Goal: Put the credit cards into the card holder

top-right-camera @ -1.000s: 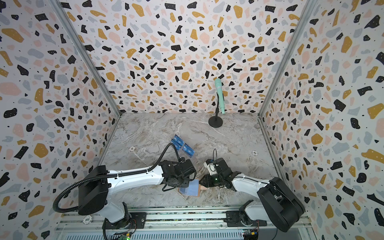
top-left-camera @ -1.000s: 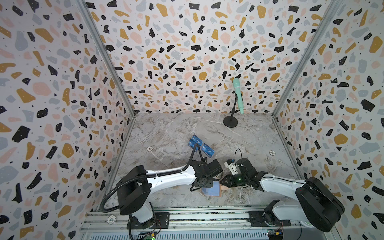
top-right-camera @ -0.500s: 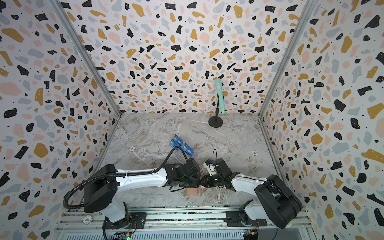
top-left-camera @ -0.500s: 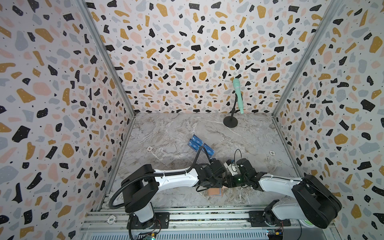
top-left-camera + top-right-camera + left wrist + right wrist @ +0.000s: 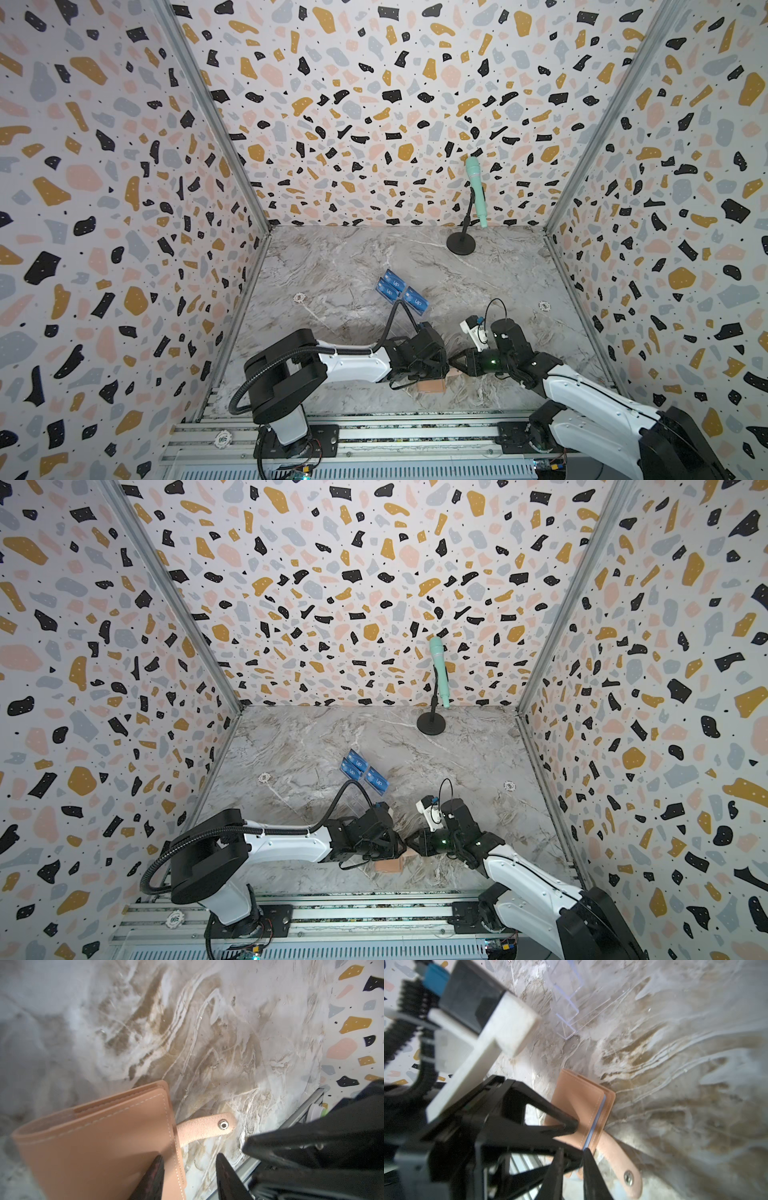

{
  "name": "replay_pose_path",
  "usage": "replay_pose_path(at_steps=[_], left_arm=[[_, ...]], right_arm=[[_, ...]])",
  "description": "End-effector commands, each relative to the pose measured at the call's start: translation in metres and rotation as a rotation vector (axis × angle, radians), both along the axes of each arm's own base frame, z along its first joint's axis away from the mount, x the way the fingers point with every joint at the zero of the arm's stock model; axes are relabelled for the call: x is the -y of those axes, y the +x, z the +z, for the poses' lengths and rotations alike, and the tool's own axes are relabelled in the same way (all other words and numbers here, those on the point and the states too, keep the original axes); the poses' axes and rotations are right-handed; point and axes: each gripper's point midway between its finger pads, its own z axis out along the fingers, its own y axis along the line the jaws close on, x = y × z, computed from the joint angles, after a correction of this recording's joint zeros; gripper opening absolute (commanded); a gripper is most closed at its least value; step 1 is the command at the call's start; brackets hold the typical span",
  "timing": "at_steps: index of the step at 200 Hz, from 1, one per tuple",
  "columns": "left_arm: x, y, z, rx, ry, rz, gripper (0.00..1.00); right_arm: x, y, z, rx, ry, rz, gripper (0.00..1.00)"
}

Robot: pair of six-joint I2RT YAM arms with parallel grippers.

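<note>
Since a second ago the card holder (image 5: 93,1147) has folded from open, blue face showing, to shut, and the right tool (image 5: 573,1150) has narrowed its jaws. The left tool (image 5: 190,1156) stands open, one finger on the cover by its free edge, the other off it above the desk (image 5: 353,257). The right tool points at that edge with a slit between its jaws; whether it pinches anything I cannot tell. A blue sleeve edge (image 5: 596,1122) shows between the covers, but no card seems housed yet; the snap tab (image 5: 207,1128) lies unfastened. The credit cards (image 5: 387,291) wait on the clear stand (image 5: 571,1012), close together. Both arms reach low, meeting tip to tip at the desk's front middle.
</note>
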Motion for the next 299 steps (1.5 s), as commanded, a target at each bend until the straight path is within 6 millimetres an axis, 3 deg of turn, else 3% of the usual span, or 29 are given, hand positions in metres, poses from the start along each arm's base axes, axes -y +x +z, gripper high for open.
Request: replay_pose_path(at_steps=[1,98,169,258,299], left_arm=[[-0.003,0.002,-0.003,-0.024,-0.046,0.053,0.44],[-0.001,0.008,-0.003,-0.068,-0.222,0.171,0.43],[0.001,0.006,-0.007,-0.088,-0.239,0.173,0.42],[0.009,0.008,-0.003,-0.099,-0.256,0.165,0.42],[0.015,0.008,0.008,-0.087,-0.268,0.138,0.41]], right_arm=[[0.008,-0.022,-0.012,-0.080,-0.007,0.003,0.19],[-0.018,-0.036,-0.004,-0.118,0.079,0.074,0.17],[-0.030,-0.020,-0.005,-0.077,0.106,0.045,0.17],[-0.034,-0.021,-0.031,-0.104,0.042,0.063,0.16],[-0.023,-0.018,-0.050,-0.114,-0.083,0.039,0.16]])
